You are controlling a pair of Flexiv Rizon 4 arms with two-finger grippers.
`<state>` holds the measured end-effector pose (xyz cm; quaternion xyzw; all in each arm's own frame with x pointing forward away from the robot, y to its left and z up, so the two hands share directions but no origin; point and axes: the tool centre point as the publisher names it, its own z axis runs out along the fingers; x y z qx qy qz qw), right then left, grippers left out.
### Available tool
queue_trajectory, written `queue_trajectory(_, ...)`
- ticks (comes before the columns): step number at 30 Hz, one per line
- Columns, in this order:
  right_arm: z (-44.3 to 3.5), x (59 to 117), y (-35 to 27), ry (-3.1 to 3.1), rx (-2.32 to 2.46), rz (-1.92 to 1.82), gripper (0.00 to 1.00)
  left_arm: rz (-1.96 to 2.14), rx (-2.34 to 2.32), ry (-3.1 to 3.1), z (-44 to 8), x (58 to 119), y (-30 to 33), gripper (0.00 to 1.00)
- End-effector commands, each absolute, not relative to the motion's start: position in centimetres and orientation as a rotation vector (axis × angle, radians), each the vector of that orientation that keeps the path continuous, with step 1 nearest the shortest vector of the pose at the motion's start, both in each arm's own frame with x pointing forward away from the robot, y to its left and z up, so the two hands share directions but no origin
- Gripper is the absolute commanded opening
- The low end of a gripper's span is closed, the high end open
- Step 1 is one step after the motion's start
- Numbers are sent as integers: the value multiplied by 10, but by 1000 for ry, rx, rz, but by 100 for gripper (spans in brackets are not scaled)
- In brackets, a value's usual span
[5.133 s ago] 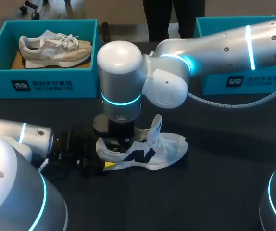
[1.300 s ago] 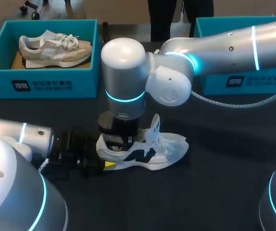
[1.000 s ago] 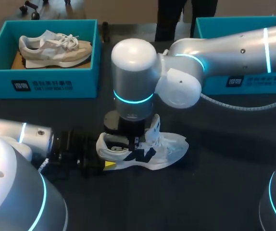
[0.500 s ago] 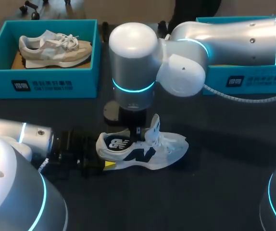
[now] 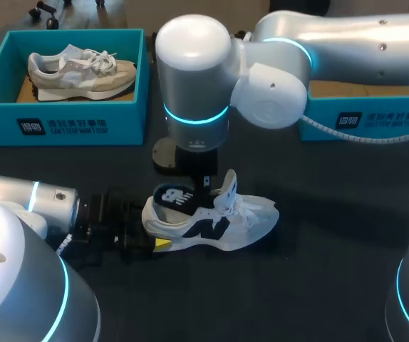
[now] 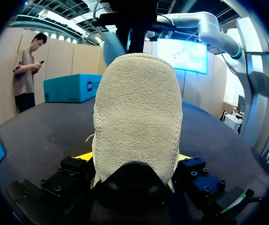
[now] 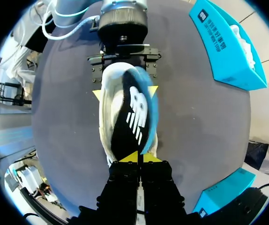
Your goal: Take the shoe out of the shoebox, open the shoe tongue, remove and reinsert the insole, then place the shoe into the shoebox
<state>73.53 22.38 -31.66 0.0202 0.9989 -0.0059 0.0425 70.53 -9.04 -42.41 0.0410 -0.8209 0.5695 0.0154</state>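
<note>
Right hand (image 7: 138,158), pinched shut on the insole (image 5: 174,196) at centre frame, should draw it straight up while left hand (image 6: 134,158) clamps the shoe (image 5: 241,217) by its heel.

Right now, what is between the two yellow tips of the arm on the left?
The heel of the white shoe. The left wrist view shows the left gripper pressing against it from both sides.

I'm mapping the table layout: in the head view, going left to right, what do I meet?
Teal shoebox holding a beige shoe → left gripper → white shoe, its insole held up by the right gripper → second teal shoebox.
</note>
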Motion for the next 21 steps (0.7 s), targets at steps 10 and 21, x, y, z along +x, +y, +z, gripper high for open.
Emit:
queue_trajectory(10,-293,731,241,3065,-114,25,0,1766,126,-2557,-423,705,-90,0)
queue_trajectory(21,-308,730,255,3087,-177,84,0,1766,126,-2557,-423,705,-90,0)
